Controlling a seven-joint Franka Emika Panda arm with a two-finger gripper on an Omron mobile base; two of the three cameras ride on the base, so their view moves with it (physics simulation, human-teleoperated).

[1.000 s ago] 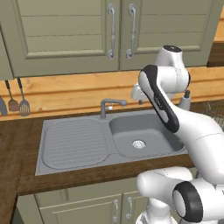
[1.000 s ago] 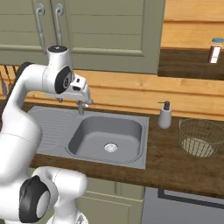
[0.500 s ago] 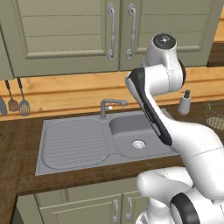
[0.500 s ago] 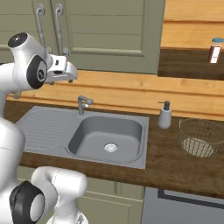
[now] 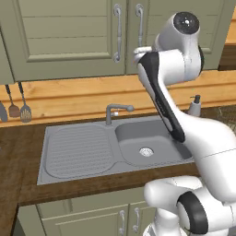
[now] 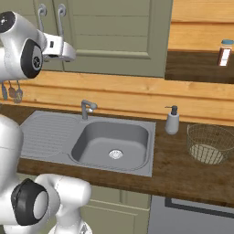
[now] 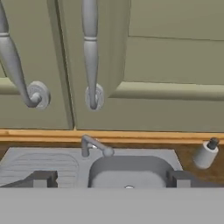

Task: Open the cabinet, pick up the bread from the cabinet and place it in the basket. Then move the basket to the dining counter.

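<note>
Two dark fingertips stand wide apart at the bottom of the hand view, with nothing between them; the gripper is empty. In the right base view the gripper sits at the upper left of the frame, raised in front of the cabinet doors at the height of the handles' lower ends.

Below it, at the centre of the left base view, lies the steel sink, with its drainboard on the left and basin on the right, set into a dark wood worktop. A tap stands behind the basin. A soap bottle stands just right of the sink, and the basket rests on the worktop at the right edge of the right base view, well apart from the gripper. Whether anything lies in it cannot be told.

Farther back runs a light wood wall strip, with three utensils hanging at the left edge of the left base view.

Farthest, at the top of the frame, hangs the cabinet, both doors closed. In the hand view its two curved handles show close up: one at the left, the other just left of centre, either side of the door seam. The bread is hidden.
</note>
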